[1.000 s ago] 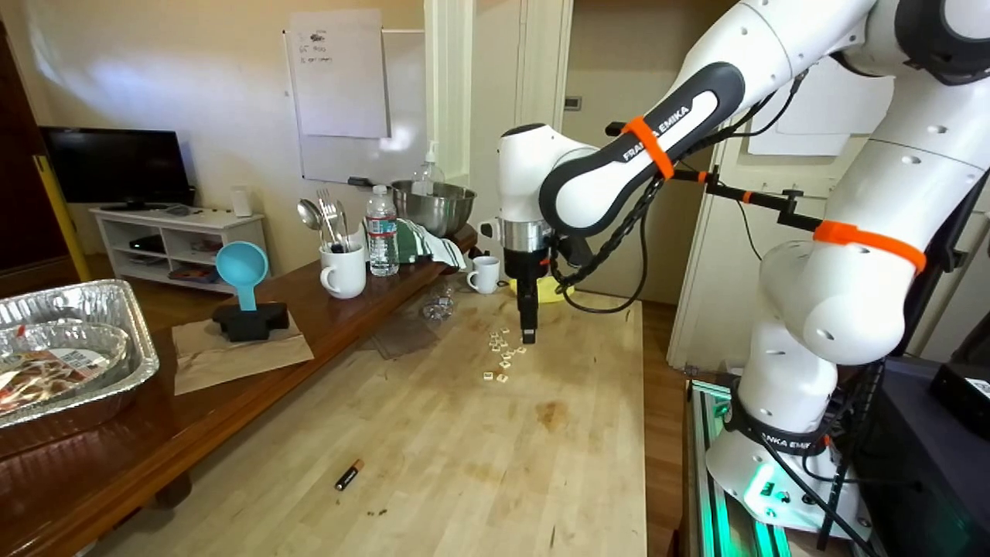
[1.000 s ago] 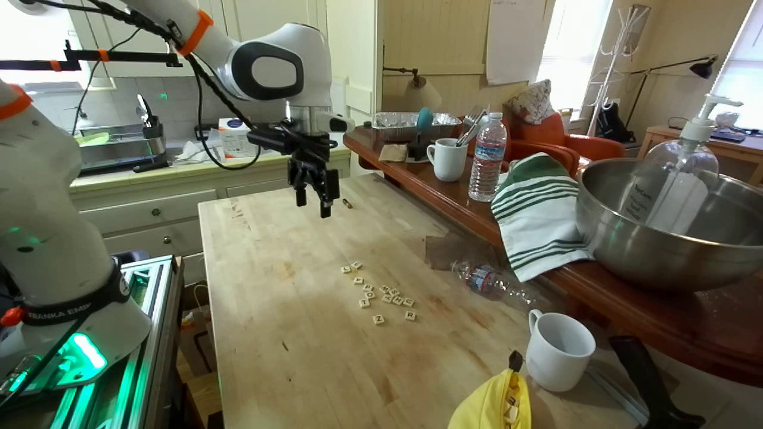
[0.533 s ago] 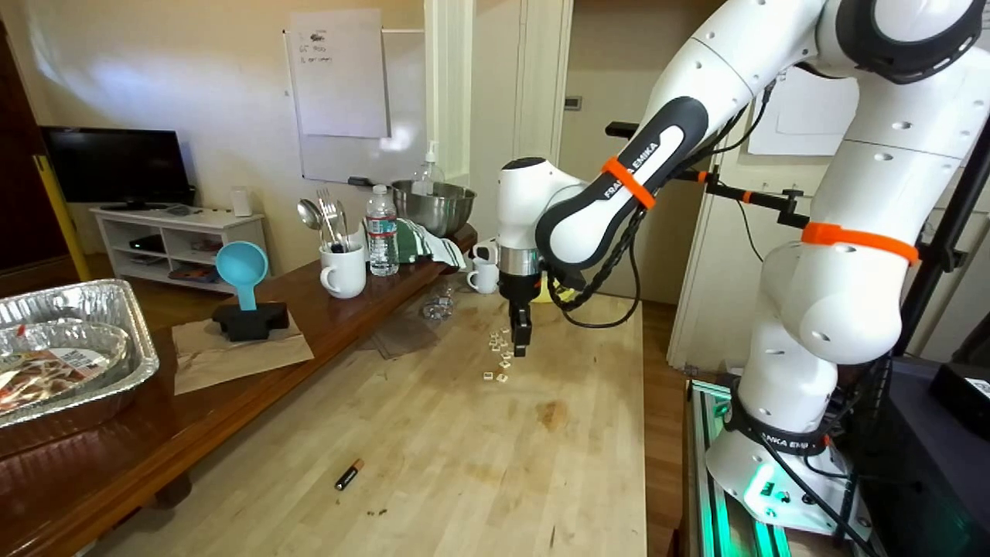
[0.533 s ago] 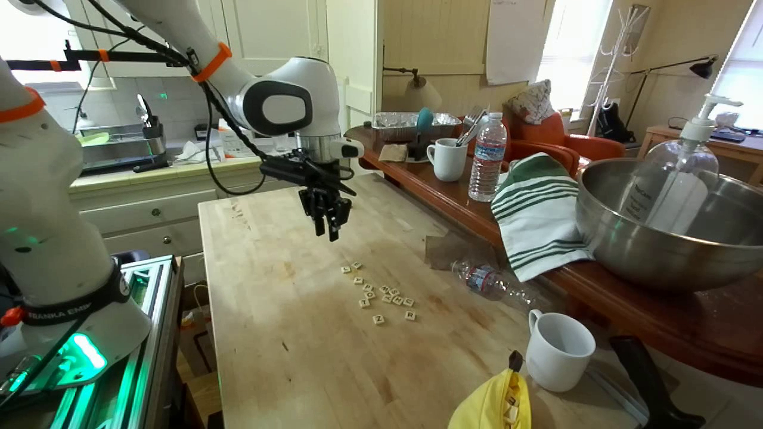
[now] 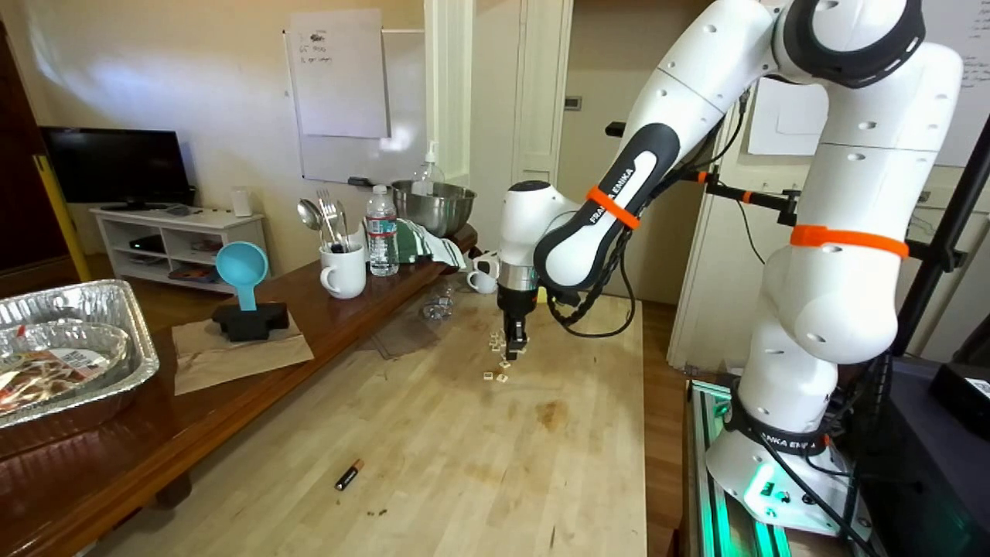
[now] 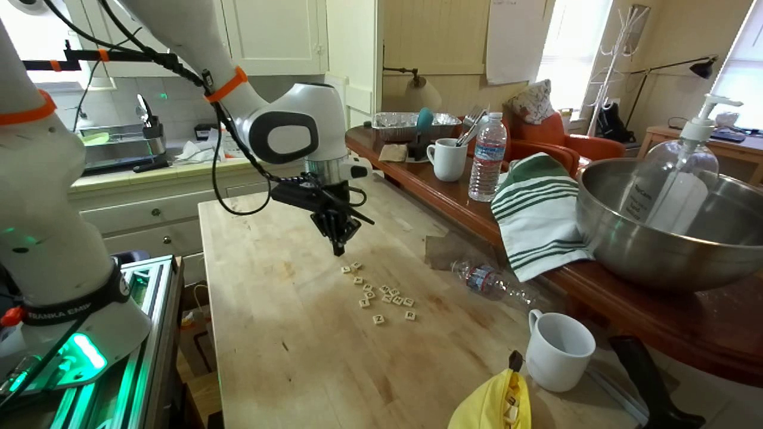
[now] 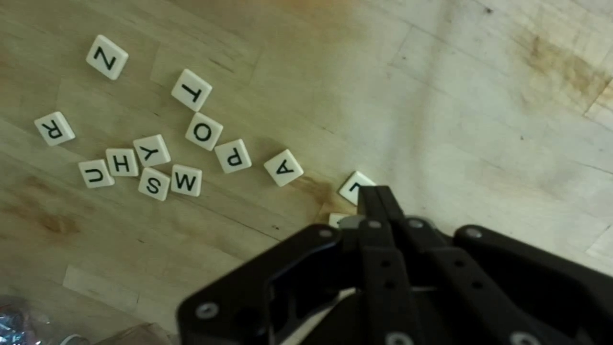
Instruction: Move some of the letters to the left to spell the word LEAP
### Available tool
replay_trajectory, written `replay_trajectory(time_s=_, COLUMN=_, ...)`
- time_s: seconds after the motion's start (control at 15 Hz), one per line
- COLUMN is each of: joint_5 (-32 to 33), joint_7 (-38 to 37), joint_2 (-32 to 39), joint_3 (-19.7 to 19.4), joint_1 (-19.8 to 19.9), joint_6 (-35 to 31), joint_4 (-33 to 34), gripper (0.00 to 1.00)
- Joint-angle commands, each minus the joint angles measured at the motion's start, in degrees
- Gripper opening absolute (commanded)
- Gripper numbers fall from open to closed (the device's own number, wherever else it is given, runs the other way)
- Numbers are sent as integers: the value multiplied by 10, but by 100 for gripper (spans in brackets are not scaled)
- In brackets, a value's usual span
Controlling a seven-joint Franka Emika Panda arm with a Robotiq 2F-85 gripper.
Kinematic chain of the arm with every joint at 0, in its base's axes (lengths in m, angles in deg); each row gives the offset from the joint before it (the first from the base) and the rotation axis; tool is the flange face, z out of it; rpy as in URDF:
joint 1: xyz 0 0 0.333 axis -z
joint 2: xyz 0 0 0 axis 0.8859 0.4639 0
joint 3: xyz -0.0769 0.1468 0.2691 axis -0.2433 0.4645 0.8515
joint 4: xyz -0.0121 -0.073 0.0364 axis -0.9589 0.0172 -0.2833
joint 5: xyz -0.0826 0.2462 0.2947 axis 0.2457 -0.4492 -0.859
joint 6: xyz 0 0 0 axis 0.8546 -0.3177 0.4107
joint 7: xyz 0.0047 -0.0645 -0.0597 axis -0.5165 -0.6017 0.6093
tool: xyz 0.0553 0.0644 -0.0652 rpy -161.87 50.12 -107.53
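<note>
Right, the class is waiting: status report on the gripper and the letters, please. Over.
Gripper shut, empty, above the table. Letters lying scattered on it, LEAP not spelled. Wrist view: gripper itself hides parts of two tiles.

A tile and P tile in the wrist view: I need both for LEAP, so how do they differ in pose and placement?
Turn: the A tile sits more diagonally to the picture's edges than the P tile.
Neighbours: the P tile lies close beside the O tile, while the A tile has visible gaps around it.
Distance: the A tile is nearer the gripper than the P tile.
Shared: both are pale, black-lettered and face up on the wooden table.
</note>
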Motion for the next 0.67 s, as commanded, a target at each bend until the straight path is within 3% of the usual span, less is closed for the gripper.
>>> replay_trajectory(time_s=0.0, joint_5=10, joint_7=16, joint_2=32, joint_3=-4, joint_1=9, joint_6=-52, joint_4=-6, gripper=0)
replay_trajectory(time_s=0.6, joint_5=37, joint_7=4, joint_2=87, joint_3=-5, joint_1=19, joint_6=-111, joint_4=5, gripper=0)
